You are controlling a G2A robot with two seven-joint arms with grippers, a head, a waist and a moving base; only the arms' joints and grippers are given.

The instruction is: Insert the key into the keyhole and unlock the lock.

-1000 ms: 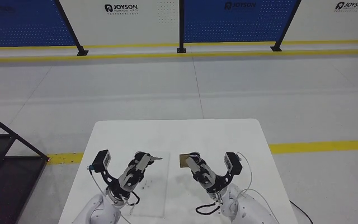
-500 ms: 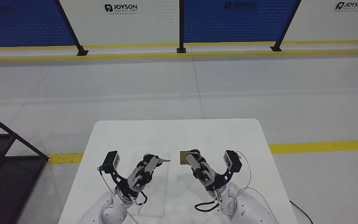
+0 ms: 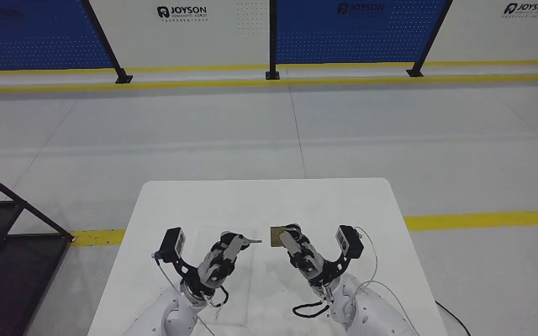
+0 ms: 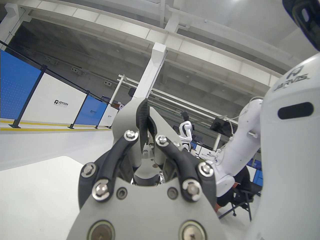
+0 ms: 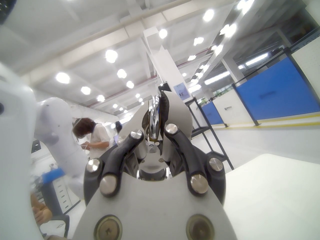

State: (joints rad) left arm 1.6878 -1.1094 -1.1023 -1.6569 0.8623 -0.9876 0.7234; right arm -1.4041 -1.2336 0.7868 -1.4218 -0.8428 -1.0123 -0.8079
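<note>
Key [image 3: 251, 243]: clamped in left hand [image 3: 239, 244], tip pointing at lock [image 3: 276, 237], itself pinched tight in right hand [image 3: 286, 239], both above table [image 3: 336, 202]. Seemingly just apart, not yet entered. Approach step in hand. Calls next for lining tip with keyhole, pushing straight in, then turning

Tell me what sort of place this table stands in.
Probably a factory-style robot test hall: blue and white partition panels fence off the bay, yellow floor lines mark it, a high beamed ceiling spans overhead, and another white robot stands behind.
</note>
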